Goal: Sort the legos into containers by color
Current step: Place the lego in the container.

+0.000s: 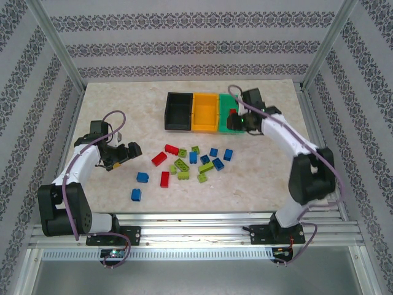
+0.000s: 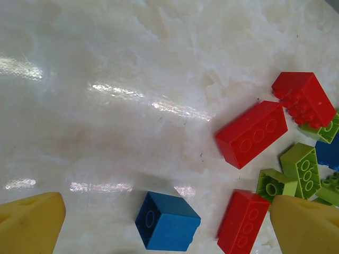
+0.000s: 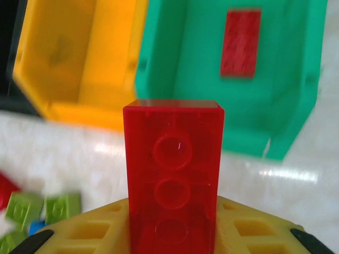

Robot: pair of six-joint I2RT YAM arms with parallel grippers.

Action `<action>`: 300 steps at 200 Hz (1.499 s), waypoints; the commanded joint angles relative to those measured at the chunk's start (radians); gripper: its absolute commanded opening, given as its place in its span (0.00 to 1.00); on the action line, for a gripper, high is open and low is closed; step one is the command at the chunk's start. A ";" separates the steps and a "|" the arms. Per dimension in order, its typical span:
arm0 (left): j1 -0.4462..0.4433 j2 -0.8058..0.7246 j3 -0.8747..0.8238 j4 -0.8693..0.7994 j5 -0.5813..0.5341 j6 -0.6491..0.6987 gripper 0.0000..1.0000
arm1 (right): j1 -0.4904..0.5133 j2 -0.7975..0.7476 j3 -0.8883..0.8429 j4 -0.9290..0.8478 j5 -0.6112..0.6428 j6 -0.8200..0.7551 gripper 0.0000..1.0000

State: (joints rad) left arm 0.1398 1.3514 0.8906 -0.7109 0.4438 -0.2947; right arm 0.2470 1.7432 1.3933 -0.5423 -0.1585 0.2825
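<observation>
**Red brick heading for the green bin**

The right pincer (image 3: 173,235) is gripping a red brick (image 3: 173,174) on end, its jaws closed narrowly on the brick's lower part. It is hanging at the near side of the green bin (image 3: 201,79). Another red brick (image 3: 241,42) is lying flat on that bin's floor, so red seems to be going there.

The step in hand looks like the drop. To do it well, the brick should be travelling forward past the near wall until it is squarely over the opening. It should also be staying away from the orange bin (image 3: 79,53) on the left. Lowering it before letting go would probably be stopping it from bouncing out, and a tall brick held low may be tipping as it leaves.

The left pincer (image 1: 123,153) is standing wide open and holding nothing, low over the desk (image 1: 110,104) to the left of the loose pile (image 1: 196,163).

The overhead view is giving the whole layout. The black bin (image 1: 169,110), orange bin and green bin are sitting in a row at the back, with the pile well in front of them. It is not showing whether the carried brick has cleared the rim. The right wrist view is showing the grip and the brick inside the bin. The left wrist view is showing a blue brick (image 2: 169,219) lying between that pincer's fingertips (image 2: 32,222), with red and lime bricks just to its right.
</observation>
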 commanded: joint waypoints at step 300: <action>-0.346 0.420 0.381 -0.213 -0.142 0.112 0.76 | 0.041 -0.321 -0.437 0.131 0.101 -0.070 0.59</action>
State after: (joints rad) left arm -0.1608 1.7077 1.1954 -0.7830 0.4446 -0.2527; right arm 0.2775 1.4624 0.9932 -0.4412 -0.0917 0.2295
